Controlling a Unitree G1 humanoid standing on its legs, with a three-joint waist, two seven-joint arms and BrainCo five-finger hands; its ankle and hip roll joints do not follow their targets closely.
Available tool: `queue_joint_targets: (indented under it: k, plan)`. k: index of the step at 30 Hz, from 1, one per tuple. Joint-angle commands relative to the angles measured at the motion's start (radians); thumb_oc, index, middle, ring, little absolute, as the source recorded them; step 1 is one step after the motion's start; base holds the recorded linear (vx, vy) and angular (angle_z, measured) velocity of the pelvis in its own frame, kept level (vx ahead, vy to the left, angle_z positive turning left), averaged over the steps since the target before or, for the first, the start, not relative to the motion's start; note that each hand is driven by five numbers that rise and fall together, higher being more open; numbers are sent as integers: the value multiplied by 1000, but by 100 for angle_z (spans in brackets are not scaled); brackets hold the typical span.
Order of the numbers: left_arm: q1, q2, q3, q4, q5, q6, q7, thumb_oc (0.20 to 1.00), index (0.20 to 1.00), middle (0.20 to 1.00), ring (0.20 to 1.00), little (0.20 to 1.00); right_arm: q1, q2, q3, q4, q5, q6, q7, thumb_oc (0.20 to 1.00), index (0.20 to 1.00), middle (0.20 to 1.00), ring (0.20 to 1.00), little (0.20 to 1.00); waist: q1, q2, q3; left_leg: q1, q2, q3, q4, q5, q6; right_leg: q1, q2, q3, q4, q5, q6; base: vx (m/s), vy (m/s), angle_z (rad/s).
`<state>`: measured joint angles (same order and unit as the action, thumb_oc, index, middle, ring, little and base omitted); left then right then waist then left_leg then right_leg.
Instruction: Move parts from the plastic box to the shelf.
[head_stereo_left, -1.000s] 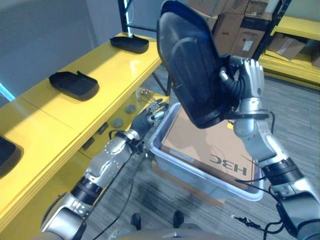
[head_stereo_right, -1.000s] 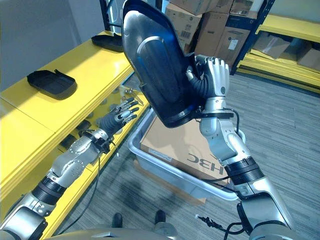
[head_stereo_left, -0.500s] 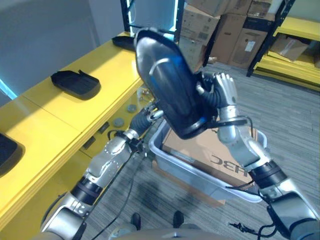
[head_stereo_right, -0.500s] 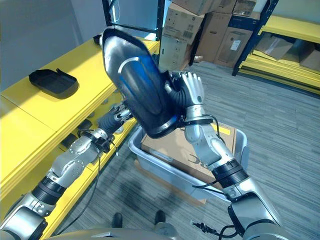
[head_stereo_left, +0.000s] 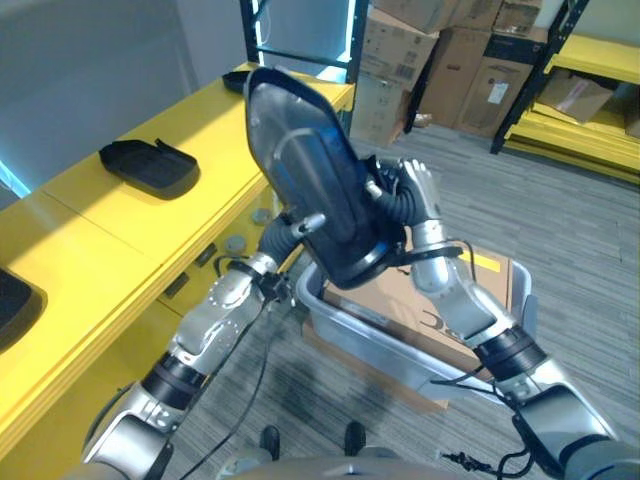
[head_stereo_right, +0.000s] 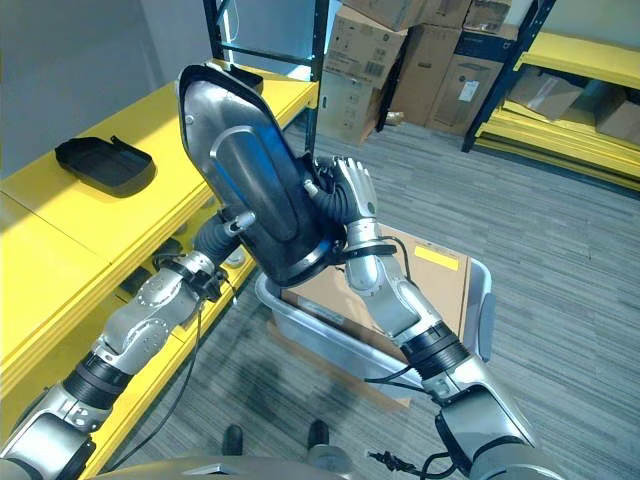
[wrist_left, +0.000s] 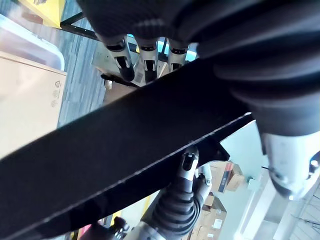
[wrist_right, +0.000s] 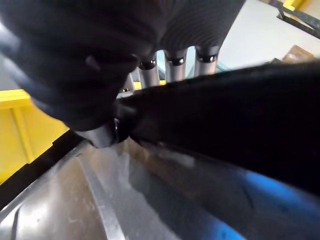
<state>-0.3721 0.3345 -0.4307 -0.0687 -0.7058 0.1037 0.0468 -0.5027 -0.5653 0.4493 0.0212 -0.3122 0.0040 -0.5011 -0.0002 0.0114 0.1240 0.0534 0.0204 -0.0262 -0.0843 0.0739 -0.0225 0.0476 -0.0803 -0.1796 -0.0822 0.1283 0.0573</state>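
A large black moulded part (head_stereo_left: 310, 180) stands tilted in the air over the left end of the grey plastic box (head_stereo_left: 360, 335). My right hand (head_stereo_left: 418, 190) holds it by its right edge, fingers behind and thumb on the near face (wrist_right: 240, 130). My left hand (head_stereo_left: 305, 222) reaches up from the lower left and is open around the part's lower left edge. Its thumb lies on the front and its fingers (wrist_left: 122, 60) are behind. The yellow shelf (head_stereo_left: 150, 230) runs along the left.
Black parts lie on the shelf top, one at the middle (head_stereo_left: 148, 167) and one at the near left edge (head_stereo_left: 15, 305). A cardboard box (head_stereo_left: 470, 290) fills the plastic box. Stacked cartons (head_stereo_left: 440, 40) and yellow racks (head_stereo_left: 590, 130) stand behind.
My right hand has carried the black part down and to the left, towards the shelf. My left hand, open with spread fingers as before, has hardly moved and is now at the part's lower edge.
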Motion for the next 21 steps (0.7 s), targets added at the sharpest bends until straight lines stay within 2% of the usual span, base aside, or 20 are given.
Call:
queue_joint_targets:
  k: [1, 4, 5, 6, 8, 9, 10, 14, 19, 21]
  plan:
    - [-90, -23, -7, -20, -13, -81, 17, 1000, 1000, 1000, 1000, 1000, -107, 36, 3, -22, 64, -125, 14, 200, 200, 200, 200, 200, 16, -20, -46, 12, 62, 39, -3, -12, -25, 44, -62, 20, -5, -47, 42, 0, 0, 0]
    - [-78, -25, 3, -30, -11, -86, 23, 1000, 1000, 1000, 1000, 1000, -86, 54, -5, -61, 89, -167, 30, 200, 200, 200, 200, 200, 18, -21, -44, 10, 61, 38, -3, -12, -24, 42, -64, 18, -5, -46, 42, -11, -1, 0]
    - [-74, -26, 6, -33, -11, -87, 24, 859, 859, 859, 859, 859, -78, 57, -8, -72, 101, -188, 43, 200, 200, 200, 200, 200, 19, -21, -43, 11, 60, 37, -3, -13, -24, 43, -65, 17, -5, -46, 43, 0, 0, 0]
    - [-70, -24, 10, -38, -9, -84, 24, 555, 555, 555, 555, 555, -71, 61, -12, -86, 104, -203, 49, 200, 200, 200, 200, 200, 19, -22, -43, 11, 59, 36, -3, -14, -23, 43, -65, 16, -5, -46, 44, 0, 0, 0]
    - [-66, -24, 13, -43, 16, -77, 26, 291, 291, 291, 291, 291, -61, 67, -12, -116, 114, -225, 68, 200, 200, 200, 200, 200, 21, -22, -42, 11, 58, 35, -3, -14, -22, 43, -66, 16, -5, -45, 44, 0, 0, 0]
    - [-66, -23, 14, -43, 33, -68, 27, 222, 222, 222, 222, 222, -57, 72, -12, -131, 119, -230, 82, 200, 200, 200, 200, 200, 21, -23, -41, 10, 57, 35, -3, -14, -22, 43, -66, 15, -5, -45, 44, 0, 0, 0]
    - [-69, -22, 11, -36, 41, -63, 25, 200, 200, 200, 200, 200, -53, 73, -10, -144, 124, -243, 93, 200, 200, 200, 200, 200, 20, -24, -41, 11, 57, 35, -3, -14, -21, 43, -67, 16, -5, -45, 45, 0, 0, 0]
    - [-60, -16, 11, -30, 65, -62, 28, 200, 200, 200, 200, 200, -31, 90, 7, -208, 183, -264, 173, 200, 200, 200, 200, 200, 20, -25, -45, 9, 56, 35, -3, -15, -20, 40, -67, 19, -5, -45, 47, 0, 0, 0]
    - [-55, -25, 16, -22, 40, -164, 58, 200, 200, 200, 200, 200, -14, 113, 56, -249, 282, -351, 349, 200, 200, 200, 200, 200, 21, -28, -45, 10, 56, 35, -3, -14, -19, 40, -67, 21, -5, -45, 45, 0, 0, 0]
    - [-47, -24, 32, -36, 96, -231, 93, 200, 200, 200, 200, 200, 0, 117, 86, -271, 414, -379, 489, 200, 200, 200, 200, 200, 24, -35, -46, 16, 54, 28, -3, -23, -20, 49, -66, 18, -5, -52, 46, 25, 2, 0]
